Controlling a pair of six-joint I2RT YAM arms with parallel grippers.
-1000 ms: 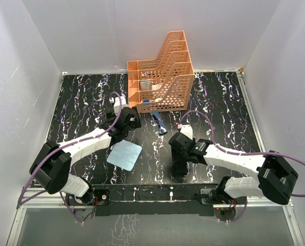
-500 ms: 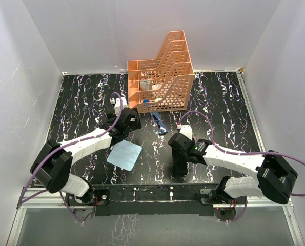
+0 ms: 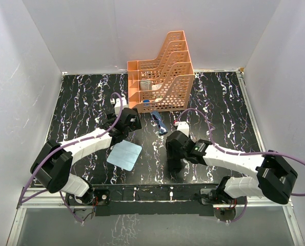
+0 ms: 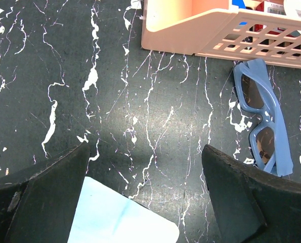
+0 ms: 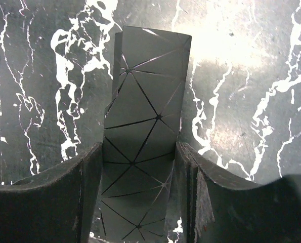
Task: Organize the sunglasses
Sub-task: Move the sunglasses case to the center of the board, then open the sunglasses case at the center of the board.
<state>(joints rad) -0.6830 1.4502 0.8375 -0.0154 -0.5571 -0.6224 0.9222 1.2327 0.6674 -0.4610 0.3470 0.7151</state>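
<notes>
The sunglasses (image 3: 159, 122), a folded pair with a thin blue frame, lie on the black marbled table just in front of the orange rack (image 3: 160, 72). In the left wrist view they (image 4: 261, 121) lie to the right of my fingers. My left gripper (image 3: 125, 125) is open and empty, hovering left of the sunglasses and above the pale blue cloth (image 3: 124, 154). My right gripper (image 3: 174, 155) is half open around the long black case (image 5: 145, 116), which has a pattern of triangles. The case stands between both pads in the right wrist view.
The orange tiered rack (image 4: 190, 25) holds a few small items and stands at the back centre. The cloth's corner (image 4: 120, 217) shows between my left fingers. White walls enclose the table on three sides.
My right gripper has shifted a little to the left with the black case in it. The left arm, sunglasses and cloth have barely moved.
</notes>
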